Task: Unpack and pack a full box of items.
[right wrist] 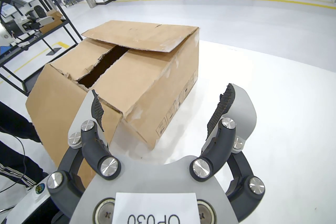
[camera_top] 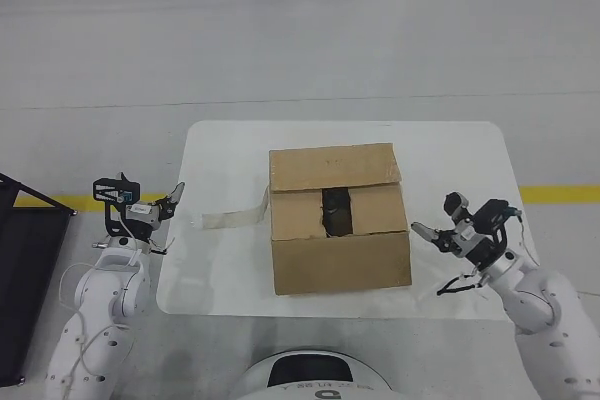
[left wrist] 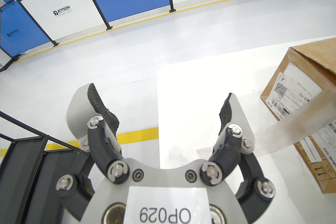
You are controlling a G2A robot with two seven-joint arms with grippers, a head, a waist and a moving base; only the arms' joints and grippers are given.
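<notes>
A brown cardboard box (camera_top: 338, 220) stands in the middle of the white table (camera_top: 230, 150). Its top flaps lie partly apart, leaving a dark gap (camera_top: 336, 210) where something dark shows inside. A strip of clear tape (camera_top: 235, 215) hangs from the box's left side; it crosses the left wrist view as the tape (left wrist: 283, 128) beside the labelled box side (left wrist: 296, 99). My left gripper (camera_top: 170, 205) hovers open at the table's left edge, holding nothing. My right gripper (camera_top: 438, 228) stands open just right of the box (right wrist: 126, 78), empty.
A black metal rack (camera_top: 10, 270) stands on the floor left of the table, close to my left arm. Yellow floor tape (camera_top: 570, 193) runs behind the table. Bare tabletop lies behind and to the right of the box.
</notes>
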